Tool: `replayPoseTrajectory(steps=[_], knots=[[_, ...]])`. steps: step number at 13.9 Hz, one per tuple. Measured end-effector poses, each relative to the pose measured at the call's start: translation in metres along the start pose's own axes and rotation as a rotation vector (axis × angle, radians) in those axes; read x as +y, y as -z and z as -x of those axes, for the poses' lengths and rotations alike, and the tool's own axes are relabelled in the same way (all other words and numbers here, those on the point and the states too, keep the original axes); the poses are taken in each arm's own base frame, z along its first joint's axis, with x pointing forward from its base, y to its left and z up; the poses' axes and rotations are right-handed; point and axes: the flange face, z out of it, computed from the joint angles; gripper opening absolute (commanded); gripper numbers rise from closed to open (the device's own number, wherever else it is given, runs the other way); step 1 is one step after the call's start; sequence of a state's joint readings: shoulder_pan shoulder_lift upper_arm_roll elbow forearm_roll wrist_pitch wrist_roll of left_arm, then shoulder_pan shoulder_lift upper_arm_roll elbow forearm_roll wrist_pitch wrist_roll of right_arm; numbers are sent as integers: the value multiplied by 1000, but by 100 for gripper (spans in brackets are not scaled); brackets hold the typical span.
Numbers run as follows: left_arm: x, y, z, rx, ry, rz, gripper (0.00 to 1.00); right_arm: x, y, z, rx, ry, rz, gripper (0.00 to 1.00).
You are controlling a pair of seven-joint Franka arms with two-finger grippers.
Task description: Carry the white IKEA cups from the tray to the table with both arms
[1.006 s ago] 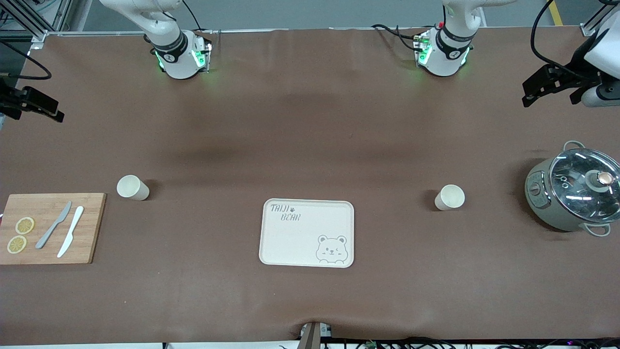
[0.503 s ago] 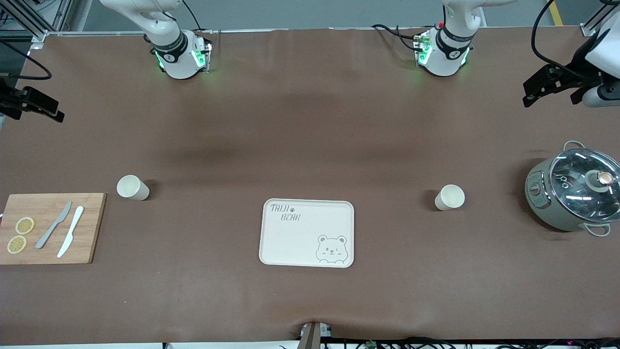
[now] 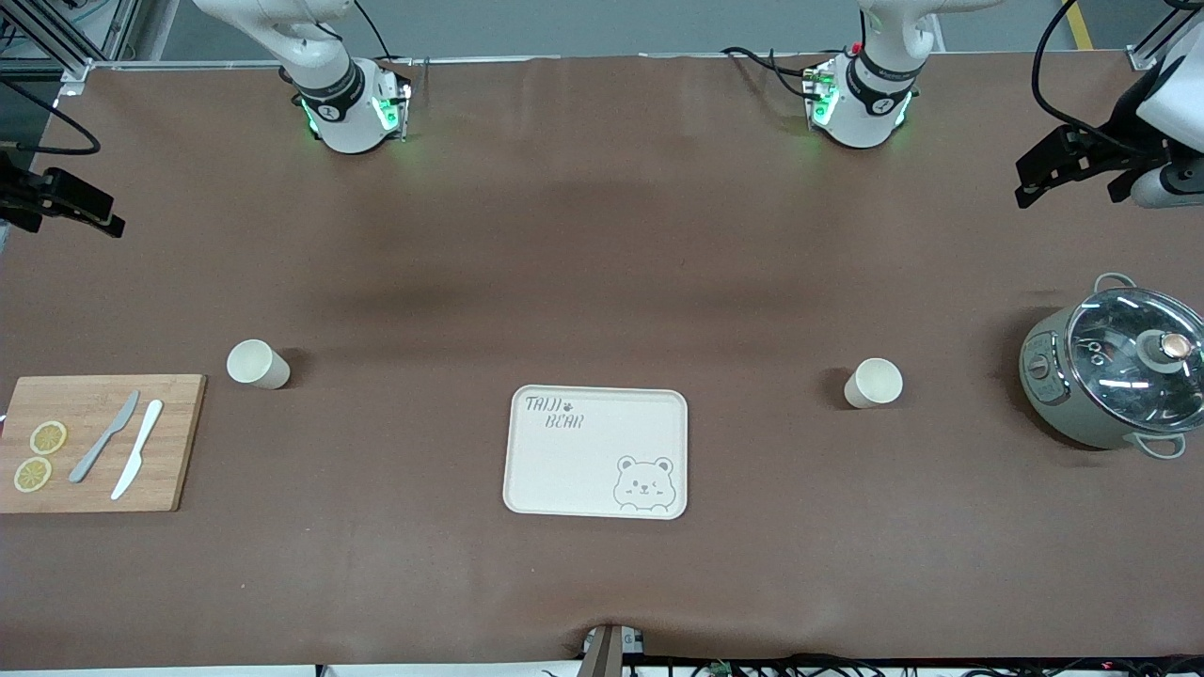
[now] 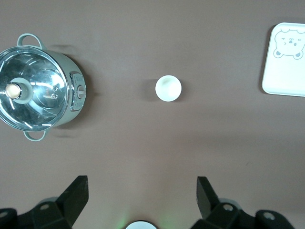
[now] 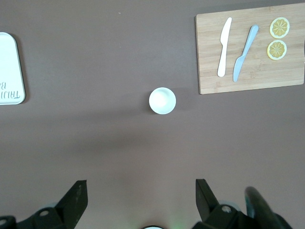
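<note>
Two small cream-white tumblers [image 3: 257,364] [image 3: 874,383] stand on the brown desk [image 3: 602,282], off the cream bear-printed tray [image 3: 596,452]; left gripper [image 4: 142,195] and right gripper [image 5: 141,196] hang wide open, empty. Task looks complete; nothing remains but parking.

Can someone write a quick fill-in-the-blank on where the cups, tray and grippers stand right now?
1. Both white cups stand on the ____, not on the tray.
2. The tray holds ____ cups.
3. The cutting board carries two knives and two ____ slices.
4. The left gripper and right gripper are both ____, each over a cup.

Missing words: table; no; lemon; open
</note>
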State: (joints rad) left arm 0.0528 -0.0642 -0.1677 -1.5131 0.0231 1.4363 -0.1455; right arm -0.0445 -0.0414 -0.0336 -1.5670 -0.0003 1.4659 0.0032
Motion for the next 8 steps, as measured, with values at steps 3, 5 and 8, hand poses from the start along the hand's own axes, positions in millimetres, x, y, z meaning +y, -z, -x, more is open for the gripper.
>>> replayPoseTrajectory(steps=[3,5,8], knots=[[0,0,0,0,0,0,100,-1,0,0,1,2,0,100],[0,0,0,0,0,0,100,0,0,0,3,1,0,100],[0,0,0,0,0,0,100,0,0,-1,8,1,0,100]])
